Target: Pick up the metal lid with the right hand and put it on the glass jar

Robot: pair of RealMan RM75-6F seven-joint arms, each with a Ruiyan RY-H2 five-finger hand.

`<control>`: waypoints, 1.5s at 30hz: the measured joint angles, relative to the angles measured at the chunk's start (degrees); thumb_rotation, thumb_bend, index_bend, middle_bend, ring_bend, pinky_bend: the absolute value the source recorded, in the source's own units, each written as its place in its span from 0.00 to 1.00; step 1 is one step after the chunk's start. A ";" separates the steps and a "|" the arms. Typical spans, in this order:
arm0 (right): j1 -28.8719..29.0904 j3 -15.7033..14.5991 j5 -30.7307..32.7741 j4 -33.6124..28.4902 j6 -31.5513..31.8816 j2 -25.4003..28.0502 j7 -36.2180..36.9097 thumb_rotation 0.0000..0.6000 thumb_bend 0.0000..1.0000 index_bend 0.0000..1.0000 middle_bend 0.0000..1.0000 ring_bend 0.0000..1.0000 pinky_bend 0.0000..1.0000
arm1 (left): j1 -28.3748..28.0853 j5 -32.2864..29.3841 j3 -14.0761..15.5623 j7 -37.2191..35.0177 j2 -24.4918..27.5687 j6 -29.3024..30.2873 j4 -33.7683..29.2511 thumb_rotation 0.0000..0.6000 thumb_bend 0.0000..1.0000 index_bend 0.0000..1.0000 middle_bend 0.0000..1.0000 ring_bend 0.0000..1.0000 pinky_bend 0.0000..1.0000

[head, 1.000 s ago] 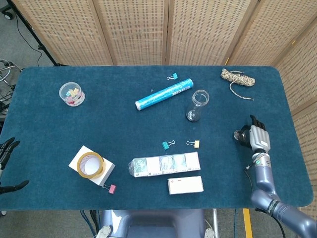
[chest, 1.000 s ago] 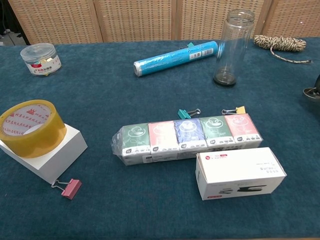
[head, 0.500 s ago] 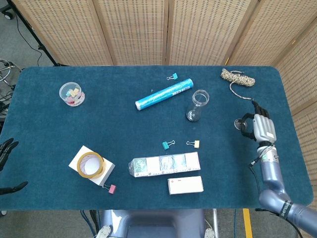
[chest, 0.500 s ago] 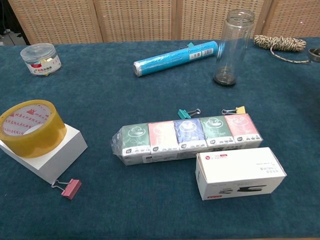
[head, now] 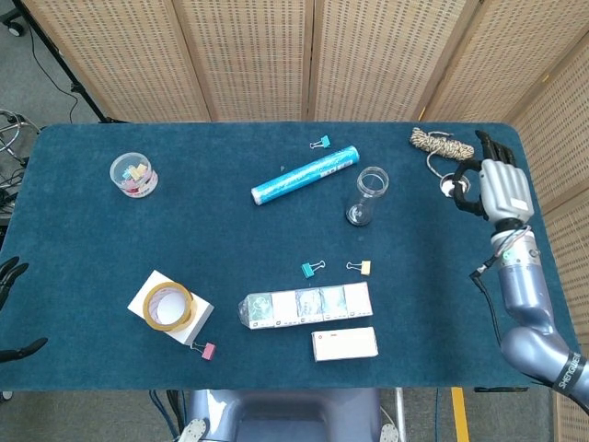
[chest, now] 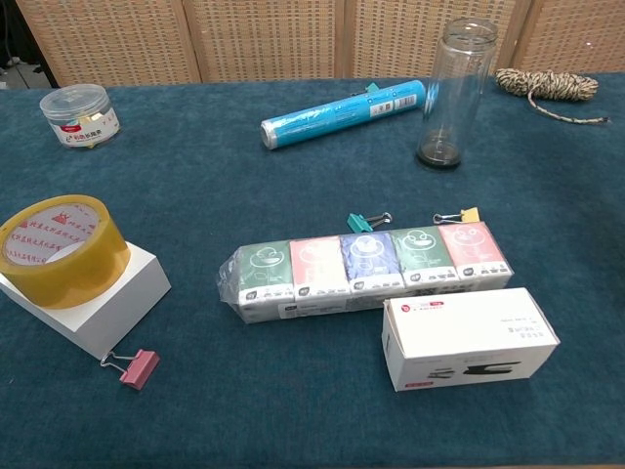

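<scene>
The tall glass jar stands upright and uncovered on the blue table, right of centre. In the head view my right hand hovers raised over the table's right side and grips the small round metal lid in its fingers. The lid sits well to the right of the jar, just below the rope coil. The chest view shows neither this hand nor the lid. My left hand shows only as dark fingertips at the head view's left edge, spread with nothing in them.
A coil of rope lies at the back right, close to the lid. A blue tube lies left of the jar. Binder clips, a tissue pack, a white box, tape roll and a clip tub fill the front and left.
My right hand has risen with the lid off the table and moved toward the back, from beside the right edge up to just below the rope. The left hand has barely shifted.
</scene>
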 measured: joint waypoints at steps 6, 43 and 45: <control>7.47 0.51 6.55 0.31 0.01 -0.58 -5.96 1.00 0.67 0.67 0.00 0.00 0.00 | -0.10 0.57 0.38 0.09 0.09 -0.37 -0.11 1.00 0.00 0.00 0.00 0.00 0.00; 22.29 -7.90 12.97 16.23 -0.31 -16.09 -12.54 1.00 0.67 0.67 0.00 0.00 0.00 | -1.94 -0.02 0.69 -1.35 0.65 -3.63 0.13 1.00 0.00 0.00 0.00 0.00 0.00; 22.12 -8.52 12.61 16.62 -0.23 -16.04 -12.87 1.00 0.67 0.67 0.00 0.00 0.00 | -1.96 0.07 0.76 -1.33 0.67 -3.66 0.07 1.00 0.00 0.00 0.00 0.00 0.00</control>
